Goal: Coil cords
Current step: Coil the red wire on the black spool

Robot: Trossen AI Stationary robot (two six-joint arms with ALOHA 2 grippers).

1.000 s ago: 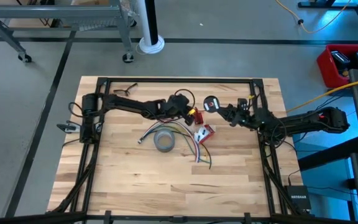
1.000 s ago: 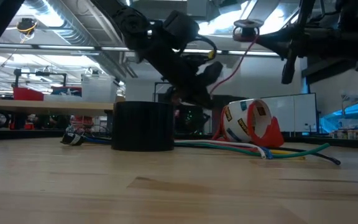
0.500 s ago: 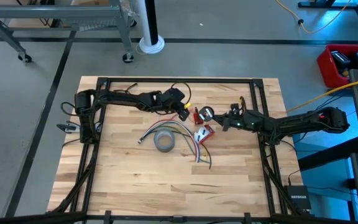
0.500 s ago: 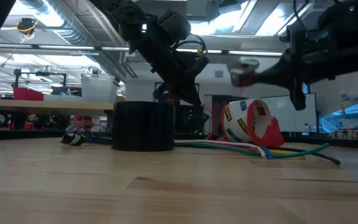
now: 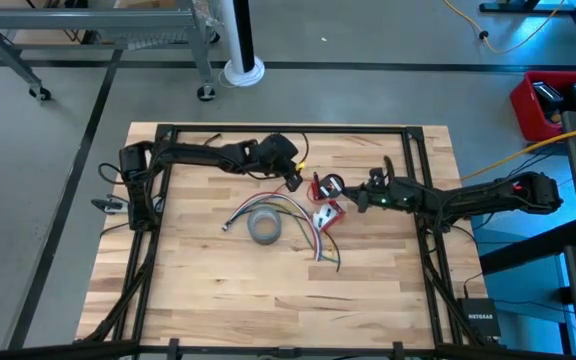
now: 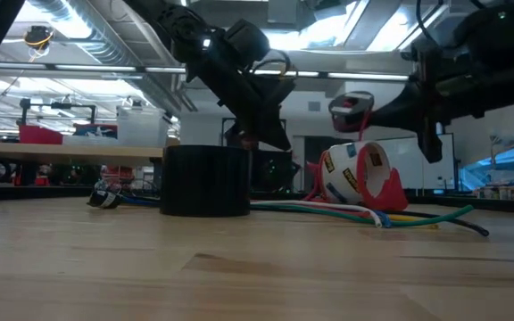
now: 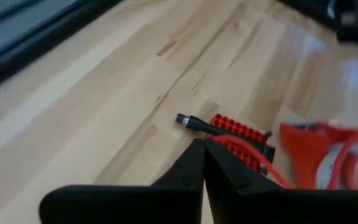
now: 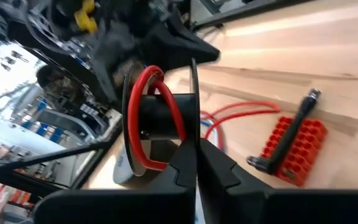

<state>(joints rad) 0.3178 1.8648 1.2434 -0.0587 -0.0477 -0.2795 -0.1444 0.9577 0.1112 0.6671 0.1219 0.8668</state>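
A small black spool (image 8: 160, 115) with the red wire (image 8: 143, 81) wound on its core hangs above the table's middle, and my right gripper (image 8: 197, 152) is shut on it. In the high view the spool (image 5: 330, 184) is just left of that gripper (image 5: 346, 190). My left gripper (image 5: 296, 183) is shut a short way left of the spool, above the wood. In the left wrist view the red wire (image 7: 260, 165) runs out from beside its fingertips (image 7: 202, 149). A red connector block (image 7: 238, 132) with a black pin lies under both grippers. My left gripper seems to pinch the red wire (image 7: 229, 144) at its fingertips, slanting down from the table's left, but the fingers hide the place of contact. My right gripper pinches the rim of one thin flange (image 8: 194, 134) of the spool between its two fingers. It comes nearly level from the table's right. The spool is lifted clear of the table, its flanges nearly level.
A grey tape roll (image 5: 264, 227) lies near the middle. A red tape dispenser (image 5: 328, 213) stands just nearer than the spool. A bundle of coloured wires (image 5: 303, 225) fans out between them toward the near right. Bare wood lies along the near edge.
My right gripper has tipped downward and carried the spool lower, close above the tape dispenser. My left gripper has barely moved, still shut.
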